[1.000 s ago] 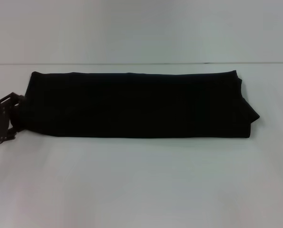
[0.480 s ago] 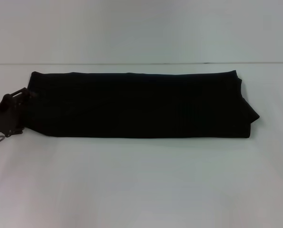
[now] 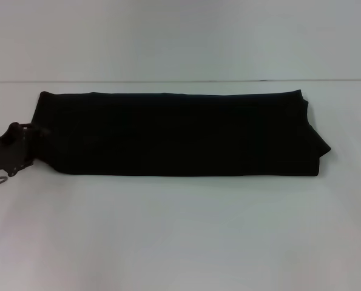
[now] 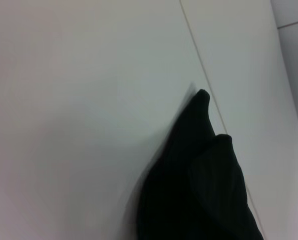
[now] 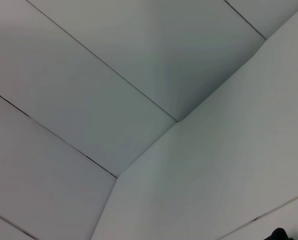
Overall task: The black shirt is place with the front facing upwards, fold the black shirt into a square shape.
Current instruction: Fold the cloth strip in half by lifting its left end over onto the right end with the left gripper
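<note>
The black shirt [image 3: 174, 133] lies on the white table [image 3: 180, 230] as a long flat band running left to right, plain black side up. Its right end has a small folded corner sticking out. My left gripper [image 3: 30, 144] is at the shirt's left end, low over the table and touching or overlapping the near-left corner. In the left wrist view, a bunched end of the black shirt [image 4: 199, 175] rests on the table. The right gripper is out of view.
A seam in the table top runs just behind the shirt. Bare white table stretches in front of the shirt. The right wrist view shows pale wall panels and seams, and a small dark object at the bottom right.
My left gripper has turned and moved right, from just beside the shirt's left end onto its corner. The shirt has not shifted.
</note>
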Available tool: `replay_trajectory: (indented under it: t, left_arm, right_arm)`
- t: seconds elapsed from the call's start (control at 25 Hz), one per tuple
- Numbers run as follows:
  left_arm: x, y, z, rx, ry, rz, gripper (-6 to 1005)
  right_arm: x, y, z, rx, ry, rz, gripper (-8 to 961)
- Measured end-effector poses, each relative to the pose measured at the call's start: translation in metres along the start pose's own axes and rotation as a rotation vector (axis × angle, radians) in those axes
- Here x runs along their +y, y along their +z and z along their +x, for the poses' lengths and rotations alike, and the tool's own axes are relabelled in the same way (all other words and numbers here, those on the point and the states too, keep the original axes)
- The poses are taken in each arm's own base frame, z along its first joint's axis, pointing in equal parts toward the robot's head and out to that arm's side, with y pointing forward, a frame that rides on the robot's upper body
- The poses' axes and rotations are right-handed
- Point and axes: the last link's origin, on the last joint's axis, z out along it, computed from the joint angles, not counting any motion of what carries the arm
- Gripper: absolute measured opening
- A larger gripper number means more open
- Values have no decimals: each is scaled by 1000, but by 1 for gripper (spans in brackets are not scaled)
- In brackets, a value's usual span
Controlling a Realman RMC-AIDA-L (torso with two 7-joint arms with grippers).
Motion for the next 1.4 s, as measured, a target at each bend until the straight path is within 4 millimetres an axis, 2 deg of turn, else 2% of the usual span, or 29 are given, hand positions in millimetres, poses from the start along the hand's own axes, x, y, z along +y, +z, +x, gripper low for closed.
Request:
replay_trajectory:
  t: [0.2, 0.4, 0.64, 1.2, 1.24, 1.36, 1.4]
  left_arm:
    - [5, 1, -3, -13, 65, -26, 511]
    - [19, 4, -10, -24, 193, -100, 315]
    - [6, -4, -5, 32, 190, -77, 43]
    - [-44, -39, 15, 194, 64, 3, 37]
    - [-54, -46, 16, 224, 37, 11, 38]
    - [-53, -46, 14, 216, 54, -2, 39]
    - [-47, -44, 12, 195, 83, -25, 40]
  right_arm:
    - [-1, -1, 0, 0, 0, 3, 945]
    - [-2, -3, -2, -2, 3, 7, 945]
    - [-3, -5, -3, -4, 9, 16, 944]
    - [-12, -6, 0, -10, 31, 59, 944]
    - [-12, -6, 0, -10, 31, 58, 944]
    - [-11, -4, -1, -9, 31, 56, 944]
    - [-11, -4, -1, -9, 31, 55, 944]
